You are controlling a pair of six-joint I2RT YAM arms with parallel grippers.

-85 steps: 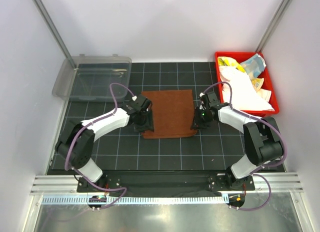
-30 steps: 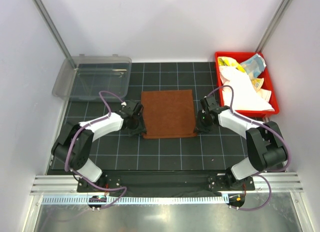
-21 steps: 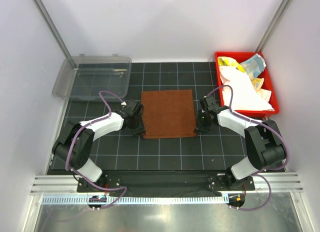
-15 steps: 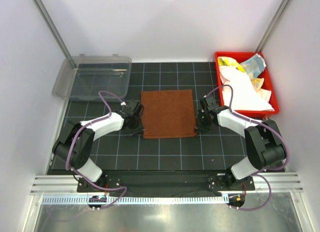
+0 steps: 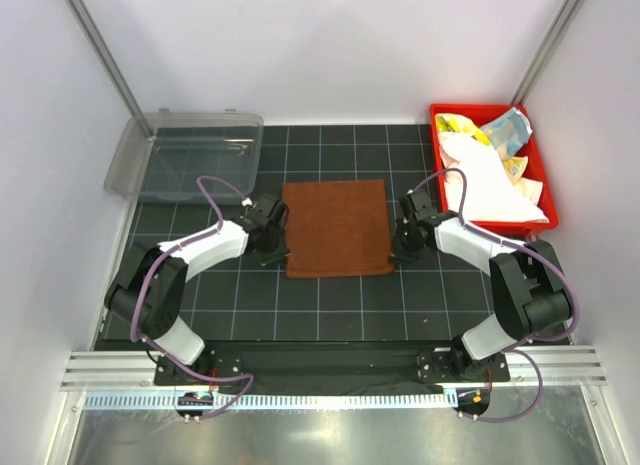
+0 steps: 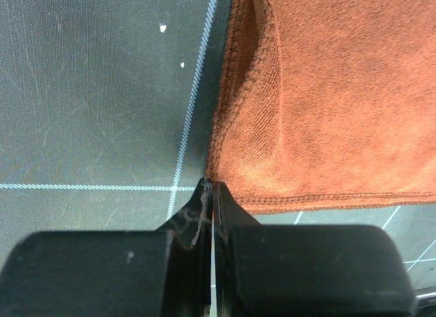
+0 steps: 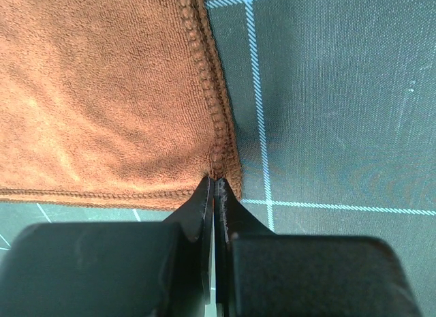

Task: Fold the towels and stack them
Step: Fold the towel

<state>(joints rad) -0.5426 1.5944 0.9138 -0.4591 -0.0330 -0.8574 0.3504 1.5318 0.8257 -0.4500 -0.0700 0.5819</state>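
1. My left end effector [image 6: 209,187] is pressed together on the near-left corner of the rust-brown towel [image 6: 327,92], pinching the hem at its tips. The cloth spreads ahead and to its right, with a raised ridge along the edge just ahead.
2. My right end effector [image 7: 216,183] is likewise closed on the hem at the near-right corner, with the cloth lying ahead and to its left.
3. Between my two end effectors the towel lies flat on the dark gridded worktop [image 5: 330,305].
4. Beyond and right of my right end effector, a red bin [image 5: 435,120] holds a heap: the white towel [image 5: 485,180], the pale yellow towel [image 5: 455,125] and the light-blue towel [image 5: 510,125].
5. A clear container [image 5: 185,165] sits beyond and left of my left end effector.
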